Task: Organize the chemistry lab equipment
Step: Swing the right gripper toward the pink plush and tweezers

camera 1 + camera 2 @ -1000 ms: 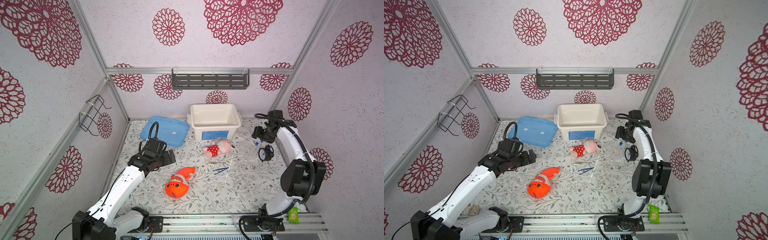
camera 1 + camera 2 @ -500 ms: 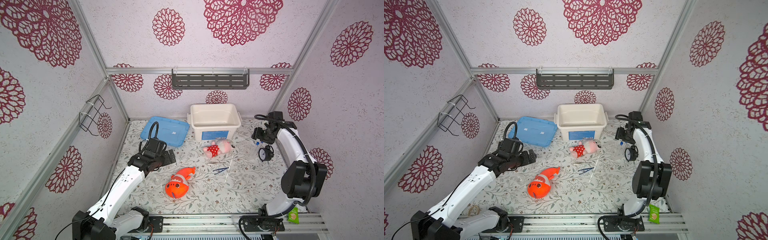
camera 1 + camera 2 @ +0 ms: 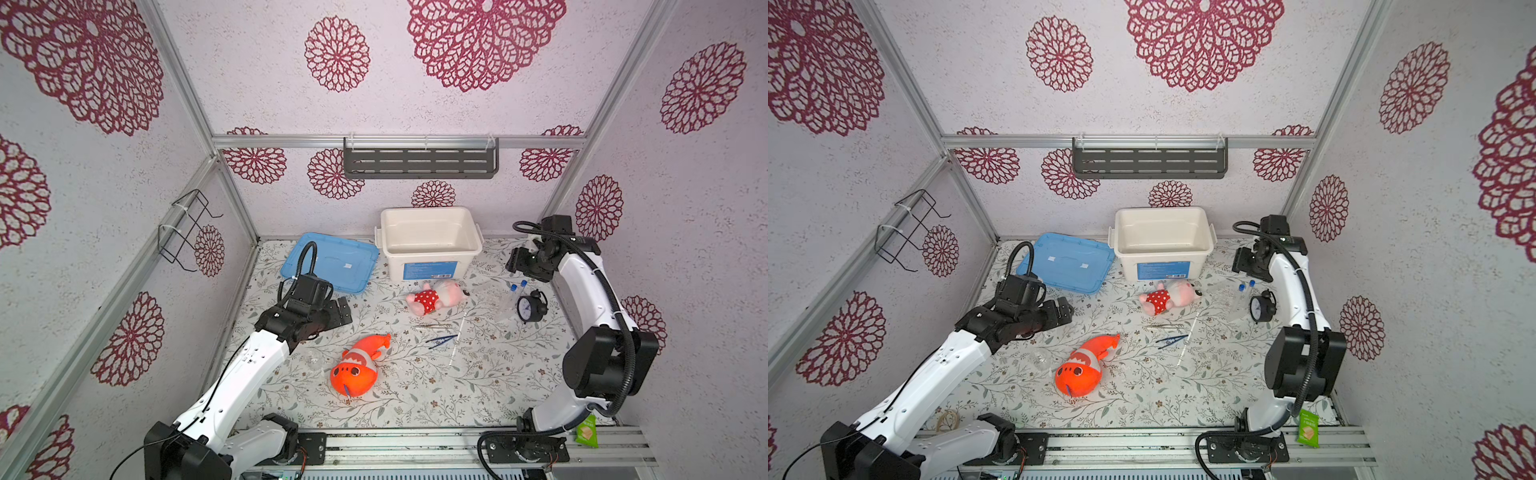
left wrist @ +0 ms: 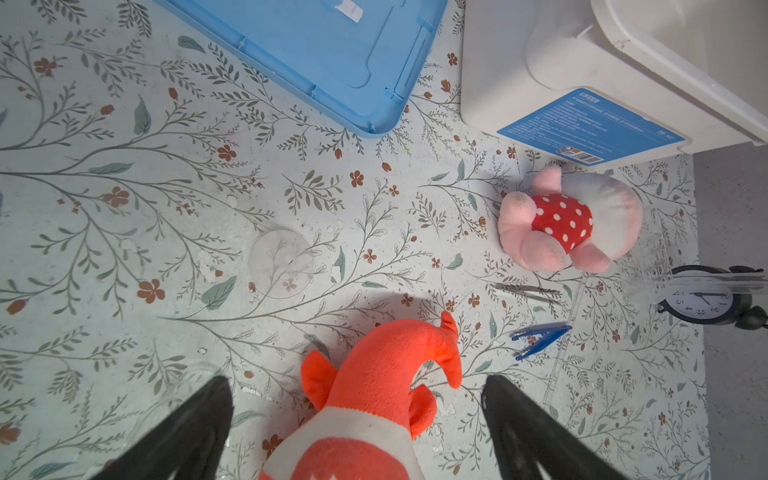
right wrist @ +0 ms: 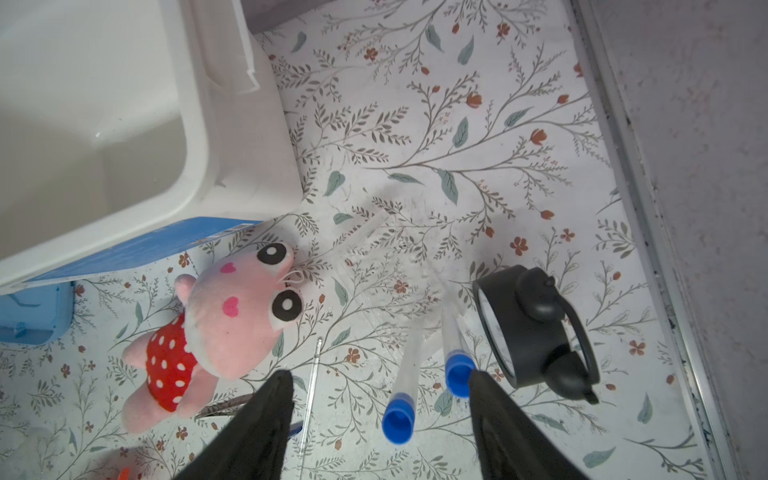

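Holding the left gripper (image 4: 353, 380) spread wide and empty over the tail of the orange plush fish (image 4: 374, 365). Holding the right gripper (image 5: 379, 374) parted too, gripping nothing, above two clear blue-capped tubes (image 5: 398, 417) standing side by side in a clear holder, just beside a black alarm clock (image 5: 536, 328). Leaving dark blue tweezers (image 3: 440, 341), thin white rod (image 3: 457, 343) and slim metal tool (image 3: 432, 327) lying together mid-mat, near the pink plush doll (image 3: 434, 297). Showing clear round glassware (image 3: 314, 360) resting beside the fish, close to the left arm.

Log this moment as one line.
left gripper: open, empty | right gripper: open, empty, near blue-capped tubes | white bin: empty | tweezers: on table
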Robot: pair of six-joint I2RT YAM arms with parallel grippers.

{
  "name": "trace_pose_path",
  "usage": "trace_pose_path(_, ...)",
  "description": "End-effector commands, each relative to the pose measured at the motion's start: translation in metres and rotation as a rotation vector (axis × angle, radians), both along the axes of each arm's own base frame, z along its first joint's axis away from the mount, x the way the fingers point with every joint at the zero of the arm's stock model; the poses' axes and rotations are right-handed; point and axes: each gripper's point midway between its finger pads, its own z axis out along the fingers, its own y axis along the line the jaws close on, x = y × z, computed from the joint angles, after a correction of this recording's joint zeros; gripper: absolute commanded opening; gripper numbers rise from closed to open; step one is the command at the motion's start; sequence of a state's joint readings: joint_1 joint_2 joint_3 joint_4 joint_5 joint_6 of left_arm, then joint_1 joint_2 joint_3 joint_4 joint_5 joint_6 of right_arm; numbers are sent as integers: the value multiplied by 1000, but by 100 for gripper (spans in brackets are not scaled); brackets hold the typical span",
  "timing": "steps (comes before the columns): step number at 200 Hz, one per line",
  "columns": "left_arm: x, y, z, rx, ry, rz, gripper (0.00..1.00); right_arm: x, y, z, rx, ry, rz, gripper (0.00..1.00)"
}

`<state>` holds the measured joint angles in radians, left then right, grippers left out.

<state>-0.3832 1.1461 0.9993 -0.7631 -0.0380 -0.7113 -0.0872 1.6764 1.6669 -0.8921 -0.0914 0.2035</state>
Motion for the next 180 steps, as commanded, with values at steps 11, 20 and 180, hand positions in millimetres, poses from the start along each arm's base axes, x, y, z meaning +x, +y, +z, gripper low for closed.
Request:
trace_pose_path(11,10,-1,12,-16,-32,14,97,-9,2,37,7,-62,-3,71)
trace_pose_path(20,10,-1,13,-13,-31,12,98,-12,3,42,12,-69,-1,71)
trace_pose_path(180,14,8,39,106,-67,-54,97,-86,164,68,116,-138,304,64)
